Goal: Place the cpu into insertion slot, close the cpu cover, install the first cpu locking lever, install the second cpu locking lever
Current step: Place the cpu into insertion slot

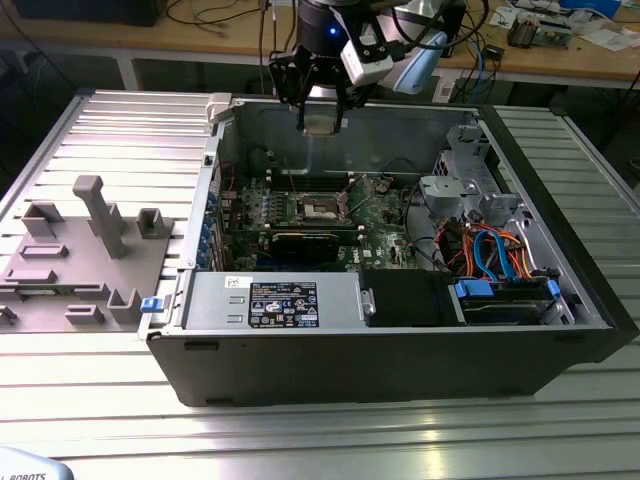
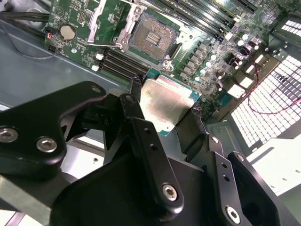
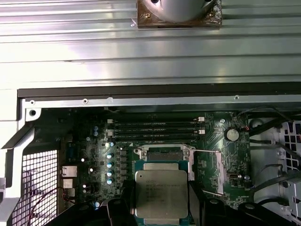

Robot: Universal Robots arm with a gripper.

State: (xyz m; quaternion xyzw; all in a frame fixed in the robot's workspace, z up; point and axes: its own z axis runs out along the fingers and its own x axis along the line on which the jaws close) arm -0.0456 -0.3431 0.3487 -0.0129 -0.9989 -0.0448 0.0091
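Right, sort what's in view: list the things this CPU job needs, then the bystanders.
Job:
end effector, shut on the cpu
insertion slot, empty

Bystanders:
grey fixture block
power supply
blue cables
coin battery

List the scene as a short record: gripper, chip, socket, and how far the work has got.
gripper: shut on the cpu, gripping two opposite edges
cpu: held in the air over the green motherboard, silver top facing both wrist views
insertion slot: dark centre exposed, no chip in it
computer case: open, lying on its side
progress: cpu not yet in the insertion slot
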